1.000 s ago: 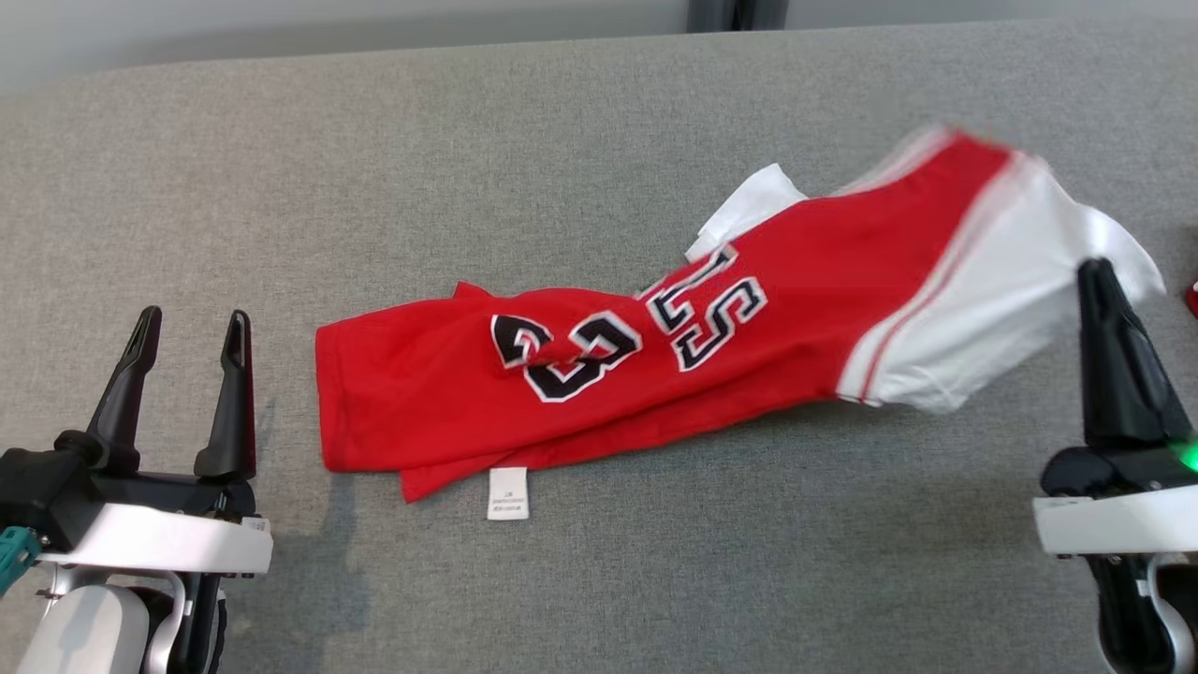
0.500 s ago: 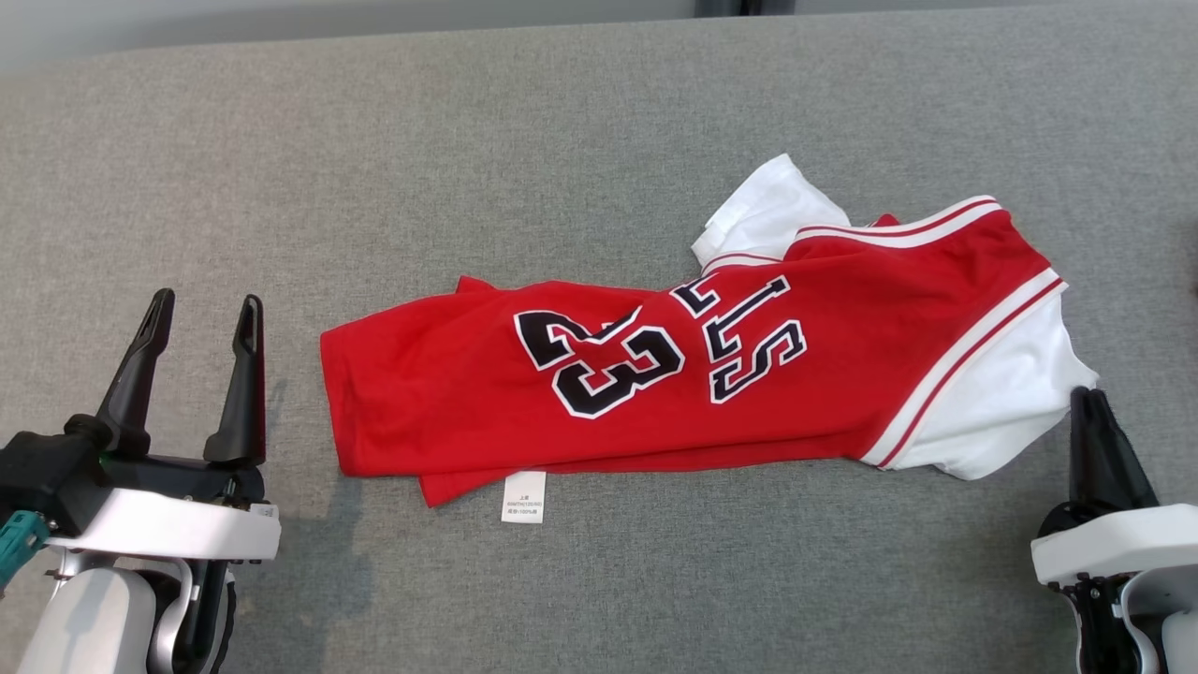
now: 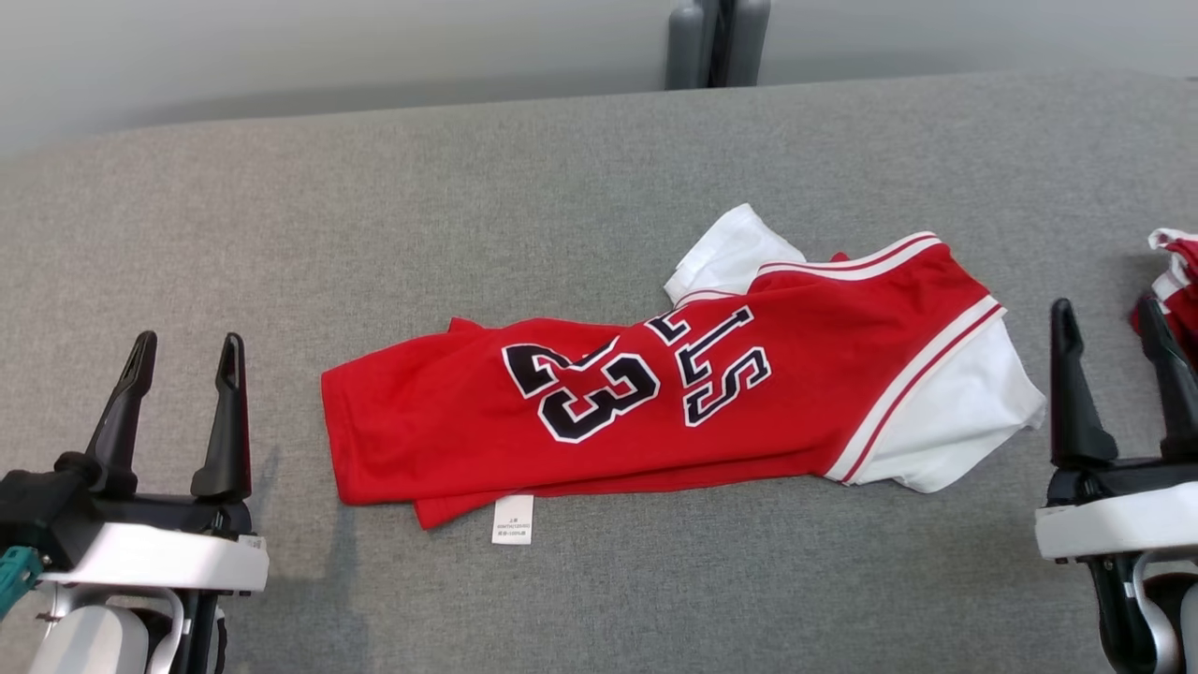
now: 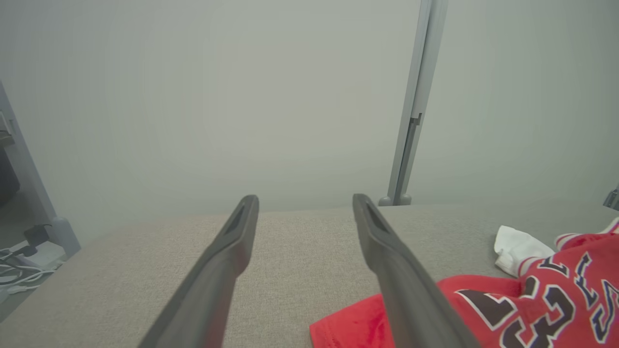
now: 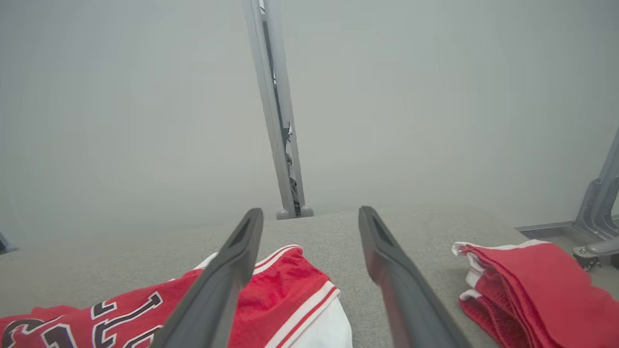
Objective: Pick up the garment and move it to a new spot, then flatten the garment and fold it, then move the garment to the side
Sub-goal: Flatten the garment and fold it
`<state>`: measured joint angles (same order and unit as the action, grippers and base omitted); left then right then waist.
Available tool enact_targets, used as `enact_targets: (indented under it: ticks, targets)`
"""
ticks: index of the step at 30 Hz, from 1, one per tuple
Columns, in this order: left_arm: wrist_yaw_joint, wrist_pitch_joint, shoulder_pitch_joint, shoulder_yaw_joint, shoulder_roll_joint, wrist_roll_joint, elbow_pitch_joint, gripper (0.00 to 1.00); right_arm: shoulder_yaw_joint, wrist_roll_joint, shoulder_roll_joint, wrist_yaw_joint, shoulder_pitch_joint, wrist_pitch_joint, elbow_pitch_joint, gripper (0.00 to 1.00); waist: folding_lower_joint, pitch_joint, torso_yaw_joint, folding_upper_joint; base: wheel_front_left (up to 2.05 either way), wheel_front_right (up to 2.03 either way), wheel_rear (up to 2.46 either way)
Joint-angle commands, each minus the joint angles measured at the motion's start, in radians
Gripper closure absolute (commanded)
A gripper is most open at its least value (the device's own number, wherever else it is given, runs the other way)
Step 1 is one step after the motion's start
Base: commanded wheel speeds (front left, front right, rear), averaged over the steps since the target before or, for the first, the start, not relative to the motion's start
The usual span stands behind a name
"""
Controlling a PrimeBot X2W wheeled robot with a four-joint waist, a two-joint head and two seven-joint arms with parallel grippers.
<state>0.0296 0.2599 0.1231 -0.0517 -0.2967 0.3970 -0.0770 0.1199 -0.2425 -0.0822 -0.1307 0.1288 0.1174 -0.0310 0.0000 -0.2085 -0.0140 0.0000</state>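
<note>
The garment [image 3: 674,384], a red jersey with white sleeves and a black "23", lies folded lengthwise across the middle of the grey table [image 3: 468,206], a white label at its front edge. It also appears as the garment [image 4: 532,299] low right in the left wrist view and as the garment [image 5: 271,299] low left in the right wrist view. My left gripper [image 3: 182,351] stands open left of the jersey, apart from it. My right gripper [image 3: 1109,318] stands open just right of the white sleeve, holding nothing.
Another folded red and white garment [image 3: 1175,281] lies at the table's right edge, right of my right gripper, seen also as the red pile [image 5: 527,285]. A grey upright post [image 3: 716,42] stands behind the table's far edge against the wall.
My right gripper has let go of the jersey's white sleeve end and opened. The jersey has dropped flat on the table. The head camera has shifted.
</note>
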Motion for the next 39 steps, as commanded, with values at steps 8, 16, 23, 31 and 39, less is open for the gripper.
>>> enact_targets:
  ticks: [8,16,23,31,39]
  targets:
    - [-0.011,0.003,-0.051,-0.005,0.010,-0.014,-0.017,0.00,-0.070,0.022,-0.031,0.000,-0.070,-0.086,-0.145,0.00,0.0000,0.072,0.007,0.0000,0.00,0.00,0.00]
    - [-0.022,-0.003,-0.085,-0.017,0.016,-0.013,-0.017,0.00,-0.074,0.007,-0.019,0.000,-0.118,-0.116,-0.173,0.00,0.0000,0.095,-0.004,0.0000,0.00,0.00,0.00]
    - [0.003,-0.078,-0.069,-0.063,0.018,0.003,-0.015,0.00,-0.081,0.001,-0.017,0.000,-0.113,-0.127,-0.188,0.00,0.0000,0.077,-0.008,0.0000,0.00,0.00,0.00]
    - [0.077,-0.298,-0.044,-0.223,0.008,0.037,-0.075,0.00,-0.105,-0.012,-0.017,0.000,-0.088,-0.116,-0.170,0.00,0.0000,0.027,0.024,0.0000,0.00,0.00,0.00]
    - [0.077,-0.406,-0.048,-0.250,0.003,0.086,-0.133,0.00,-0.110,-0.022,-0.011,0.000,-0.071,-0.096,-0.150,0.00,0.0000,-0.010,0.052,0.0000,0.00,0.00,0.00]
